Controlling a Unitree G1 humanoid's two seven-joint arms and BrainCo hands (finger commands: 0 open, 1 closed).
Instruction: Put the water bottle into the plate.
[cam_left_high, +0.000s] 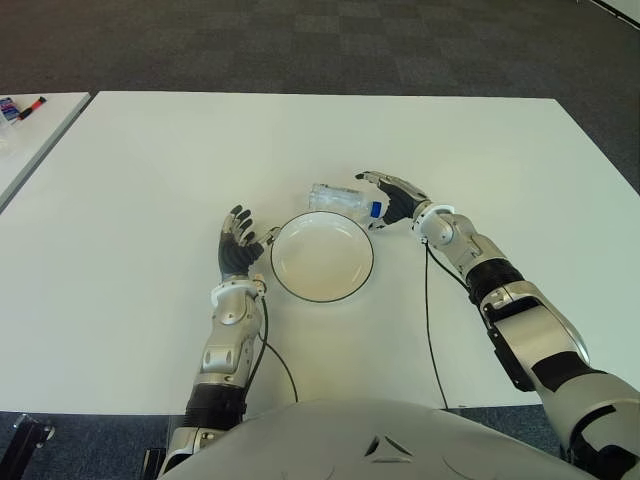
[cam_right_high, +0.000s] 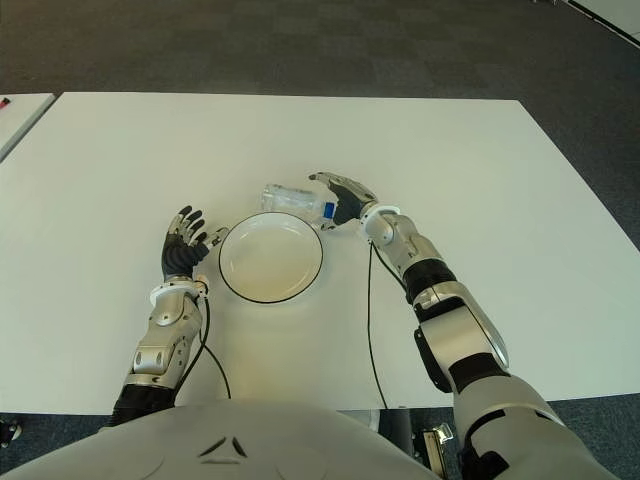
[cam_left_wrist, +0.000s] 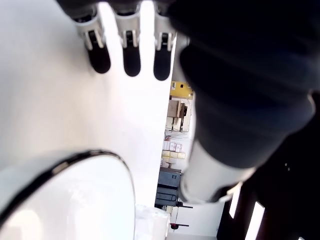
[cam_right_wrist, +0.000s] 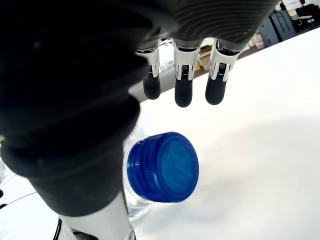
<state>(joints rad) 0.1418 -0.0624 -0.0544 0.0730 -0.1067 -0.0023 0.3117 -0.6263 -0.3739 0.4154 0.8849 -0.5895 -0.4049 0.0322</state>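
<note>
I've got my right hand (cam_left_high: 392, 200) spread open at the water bottle (cam_left_high: 343, 200) cap, beyond the plate (cam_left_high: 322, 256), ready to grip; left hand (cam_left_high: 238, 247) open beside it.

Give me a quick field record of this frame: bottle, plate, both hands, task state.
bottle: water bottle lying on its side on the white table, blue cap toward the right hand, just beyond the plate's far rim
plate: plate, nothing in it
right hand: right hand at the cap end, fingers extended, not closed on the bottle
left hand: left hand beside the plate's left side, open, holding nothing
task state: bottle not yet in plate
</note>
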